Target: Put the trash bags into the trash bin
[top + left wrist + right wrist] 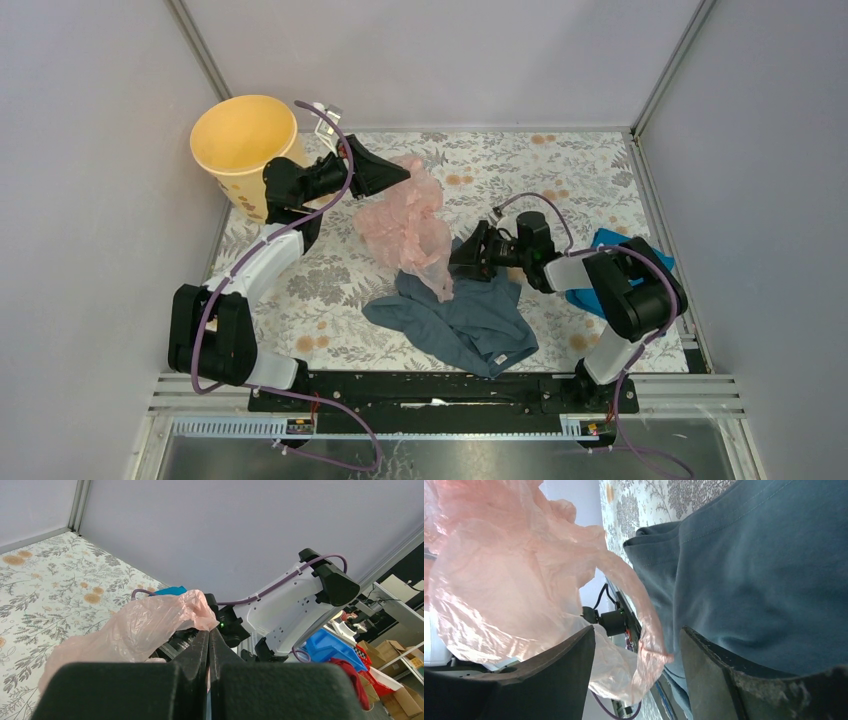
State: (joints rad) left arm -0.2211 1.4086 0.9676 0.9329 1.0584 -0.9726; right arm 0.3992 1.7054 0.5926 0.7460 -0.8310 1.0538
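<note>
A table covered in a pale floral-patterned sheet (560,170) fills the middle of the overhead view. A yellow-orange trash bin (236,190) stands at its upper left corner. A crumpled grey-blue garment (470,325) lies at lower centre. A bright blue folded cloth (602,240) lies at the right edge, partly hidden.

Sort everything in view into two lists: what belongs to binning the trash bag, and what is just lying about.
Belongs to the job:
pink trash bag
yellow bin
left hand, shut on the bag's top
right hand, open at the bag's lower end

Just lying about:
grey-blue garment
bright blue cloth
</note>
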